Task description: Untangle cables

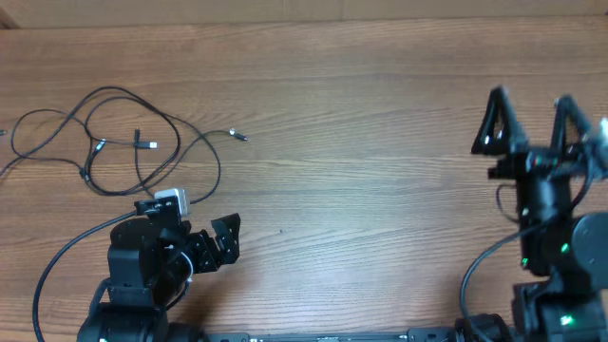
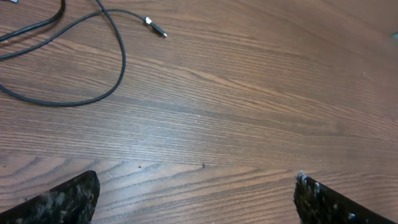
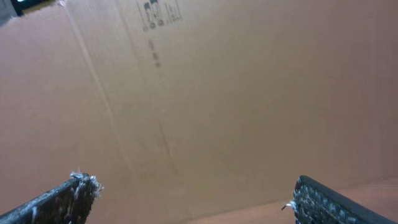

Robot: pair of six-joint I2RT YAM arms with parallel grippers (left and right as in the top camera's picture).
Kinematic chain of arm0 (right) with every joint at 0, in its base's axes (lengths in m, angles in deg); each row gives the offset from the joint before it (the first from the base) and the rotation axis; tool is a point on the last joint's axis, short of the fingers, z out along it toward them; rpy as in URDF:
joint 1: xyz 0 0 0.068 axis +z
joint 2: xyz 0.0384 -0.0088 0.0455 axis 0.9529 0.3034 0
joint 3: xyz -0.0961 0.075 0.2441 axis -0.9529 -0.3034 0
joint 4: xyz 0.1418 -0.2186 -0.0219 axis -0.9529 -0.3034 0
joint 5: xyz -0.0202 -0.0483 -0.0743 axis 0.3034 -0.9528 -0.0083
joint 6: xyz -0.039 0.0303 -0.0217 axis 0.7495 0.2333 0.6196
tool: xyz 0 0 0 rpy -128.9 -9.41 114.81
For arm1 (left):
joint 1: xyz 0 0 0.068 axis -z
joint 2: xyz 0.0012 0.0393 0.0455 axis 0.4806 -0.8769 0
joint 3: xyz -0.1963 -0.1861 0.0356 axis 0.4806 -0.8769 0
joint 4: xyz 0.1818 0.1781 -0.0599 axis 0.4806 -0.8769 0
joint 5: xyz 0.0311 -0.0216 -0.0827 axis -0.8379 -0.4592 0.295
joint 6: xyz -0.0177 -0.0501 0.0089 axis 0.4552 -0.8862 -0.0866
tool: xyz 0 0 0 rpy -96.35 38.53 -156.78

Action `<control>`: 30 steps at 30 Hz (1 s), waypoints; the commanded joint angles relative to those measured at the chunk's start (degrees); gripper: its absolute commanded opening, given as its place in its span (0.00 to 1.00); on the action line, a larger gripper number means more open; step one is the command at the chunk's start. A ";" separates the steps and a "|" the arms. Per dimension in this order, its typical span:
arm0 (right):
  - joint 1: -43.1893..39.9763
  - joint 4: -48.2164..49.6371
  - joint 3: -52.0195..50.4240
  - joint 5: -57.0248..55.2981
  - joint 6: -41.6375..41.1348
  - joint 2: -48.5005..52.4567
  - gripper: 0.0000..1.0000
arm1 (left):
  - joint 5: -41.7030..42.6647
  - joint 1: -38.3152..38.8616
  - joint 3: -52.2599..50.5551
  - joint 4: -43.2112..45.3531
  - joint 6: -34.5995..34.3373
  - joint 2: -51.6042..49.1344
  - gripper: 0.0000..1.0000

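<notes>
Toward the far left corner of the table [image 1: 380,114], the cables [image 1: 123,142] sprawl in loose, overlapping loops, untouched, with one plug [image 1: 237,137] poking out to the right. Just on the near side of them, the left gripper [image 1: 217,242] hovers with its fingers spread wide, holding nothing. Over by the right edge, the right gripper [image 1: 529,122] is raised, fingers also apart and empty, its camera facing a cardboard wall [image 3: 217,93].

Your left gripper [image 1: 228,239] has speckled, scuffed black fingers [image 2: 68,199]; your left arm [image 1: 133,261] carries a small white block [image 1: 171,200]; your right arm [image 1: 551,237], also black, shows green lights [image 1: 564,250].
</notes>
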 commanded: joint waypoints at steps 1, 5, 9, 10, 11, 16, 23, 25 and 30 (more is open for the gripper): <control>-0.39 2.82 -7.43 0.20 0.52 -4.76 1.00 | -0.55 0.35 -0.11 0.24 -0.13 -0.07 0.99; -0.39 5.29 -14.73 0.50 -0.70 -10.08 1.00 | -0.55 0.35 -0.11 0.24 -0.13 -0.07 0.99; -0.39 6.25 -22.10 0.57 -0.66 -16.39 1.00 | -0.55 0.35 -0.11 0.24 -0.13 -0.07 1.00; -0.39 6.43 -23.19 0.55 -0.66 -17.40 1.00 | -0.55 0.35 -0.11 0.24 -0.13 -0.07 1.00; -0.39 6.78 -25.24 0.52 -0.66 -19.15 1.00 | -0.55 0.35 -0.11 0.24 -0.11 -0.07 0.99; -0.39 7.72 -33.83 0.55 -0.66 -26.08 1.00 | -0.55 0.35 -0.11 0.24 -0.13 -0.07 0.99; -0.39 7.43 -41.03 0.57 -0.68 -34.01 1.00 | -0.55 0.35 -0.11 0.24 -0.13 -0.07 1.00; -0.39 7.54 -42.38 0.59 -0.68 -35.10 1.00 | -0.55 0.35 -0.11 0.24 -0.13 -0.07 1.00; -0.37 2.62 -43.78 0.81 -0.68 -35.08 1.00 | -0.55 0.35 -0.11 0.24 -0.11 -0.07 1.00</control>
